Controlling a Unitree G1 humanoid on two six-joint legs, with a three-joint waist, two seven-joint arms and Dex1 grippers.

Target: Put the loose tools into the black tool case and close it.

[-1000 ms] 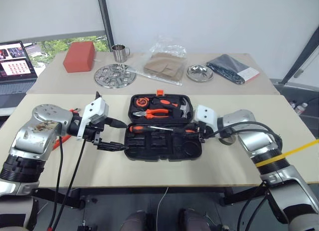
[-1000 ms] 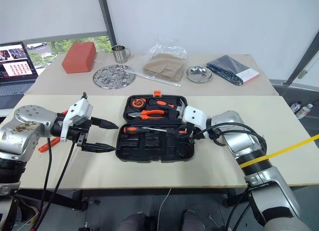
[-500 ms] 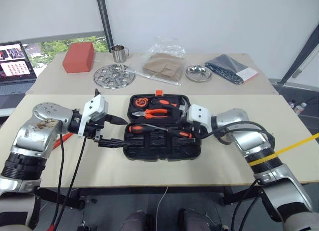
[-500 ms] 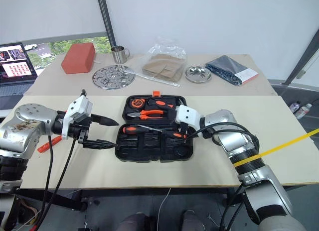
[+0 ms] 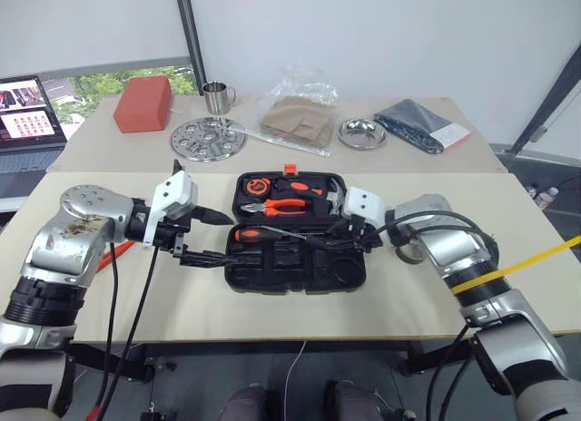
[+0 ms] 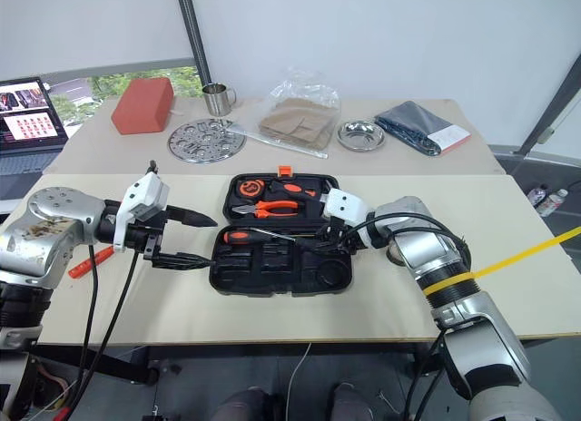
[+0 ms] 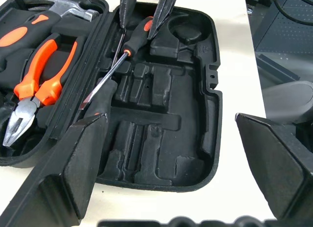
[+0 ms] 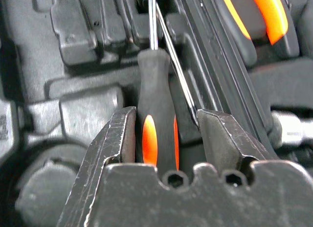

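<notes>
Right wrist view: right hand (image 8: 164,139) straddles a screwdriver (image 8: 157,109) handle; left hand (image 5: 211,236) spread.

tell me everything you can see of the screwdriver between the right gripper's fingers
The screwdriver has a black handle with an orange inlay and a thin bare metal shaft. It lies flat in the open black tool case, in the near half beside the hinge. The right gripper has a finger on each side of the handle; whether they press it is unclear.

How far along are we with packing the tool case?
One screwdriver already lies in the open black tool case. The right gripper straddles a second screwdriver by its handle there, not clamped. An orange tool waits on the table; the lid is unclosed.
</notes>
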